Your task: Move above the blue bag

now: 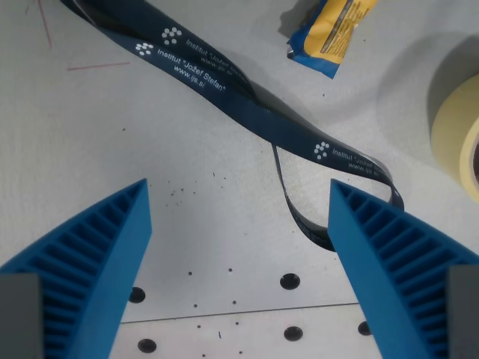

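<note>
A blue and yellow bag [329,34] lies at the top of the wrist view, right of the middle, cut off by the top edge. My gripper [239,196] is open and empty, its two blue ribbed fingers [90,262] spread wide at the bottom of the view. It hangs over the white table, well below the bag in the picture. A dark blue lanyard [224,82] with white print runs from the top left down to a loop beside the finger on the wrist view's right [389,247].
A roll of pale yellow tape [456,123] sits at the right edge. The white table [112,142] has faint red marks at the top left and several round holes [290,282] along the bottom.
</note>
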Robot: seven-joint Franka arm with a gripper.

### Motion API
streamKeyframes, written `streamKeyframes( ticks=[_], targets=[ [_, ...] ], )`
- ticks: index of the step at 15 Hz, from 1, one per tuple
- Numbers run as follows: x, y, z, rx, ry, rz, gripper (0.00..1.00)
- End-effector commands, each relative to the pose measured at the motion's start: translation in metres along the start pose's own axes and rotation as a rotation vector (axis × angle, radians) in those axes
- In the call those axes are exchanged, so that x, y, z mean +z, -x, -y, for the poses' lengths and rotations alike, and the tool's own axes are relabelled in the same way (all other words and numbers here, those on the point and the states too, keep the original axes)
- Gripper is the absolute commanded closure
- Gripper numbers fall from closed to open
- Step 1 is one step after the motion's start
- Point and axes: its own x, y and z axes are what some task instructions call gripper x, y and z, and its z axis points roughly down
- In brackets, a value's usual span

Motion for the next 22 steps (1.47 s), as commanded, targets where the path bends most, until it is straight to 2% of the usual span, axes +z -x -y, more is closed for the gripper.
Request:
streamKeyframes(
  ticks=[1,11,22],
  targets=[
    [-0.001,0.000,0.000,0.000,0.000,-0.003,0.00],
    [0.002,-0.003,-0.003,0.050,0.000,-0.008,0.00],
    [0.022,-0.022,-0.020,0.233,-0.003,0.001,0.00]
  ],
)
